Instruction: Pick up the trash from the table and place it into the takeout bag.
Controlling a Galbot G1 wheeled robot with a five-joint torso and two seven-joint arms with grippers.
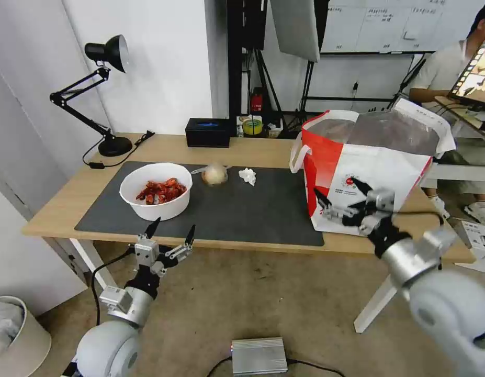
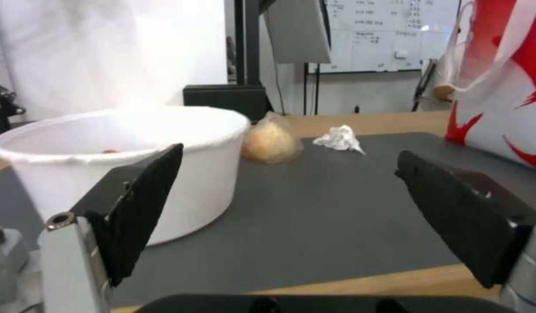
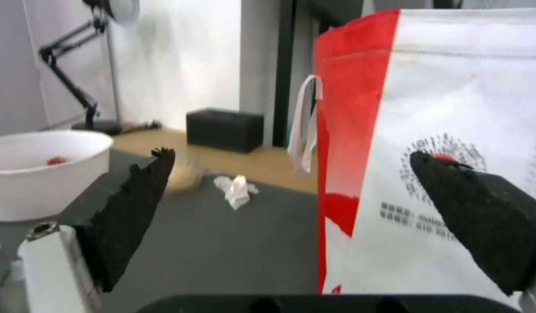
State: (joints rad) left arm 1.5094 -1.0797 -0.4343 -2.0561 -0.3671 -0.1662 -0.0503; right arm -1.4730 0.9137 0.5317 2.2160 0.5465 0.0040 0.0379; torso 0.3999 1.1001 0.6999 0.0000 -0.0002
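Observation:
On the table (image 1: 59, 204), a dark grey mat (image 1: 263, 209) carries the trash: a white bowl (image 1: 156, 189) of red crayfish shells, a beige wrapped lump (image 1: 214, 174) and a crumpled tissue (image 1: 247, 175). The takeout bag (image 1: 368, 167) stands open at the mat's right end. My left gripper (image 1: 174, 225) is open just before the table's near edge, in front of the bowl (image 2: 135, 143). My right gripper (image 1: 335, 187) is open and empty, close to the front face of the bag (image 3: 453, 108). The wrist views show the lump (image 2: 271, 141) and tissue (image 3: 236, 189) farther back.
A black desk lamp (image 1: 103, 94) stands at the table's back left, and a black box (image 1: 208, 132) sits at the back edge. On the floor are a white bin (image 1: 12, 335) at the left and a silver unit (image 1: 259, 356) near my base.

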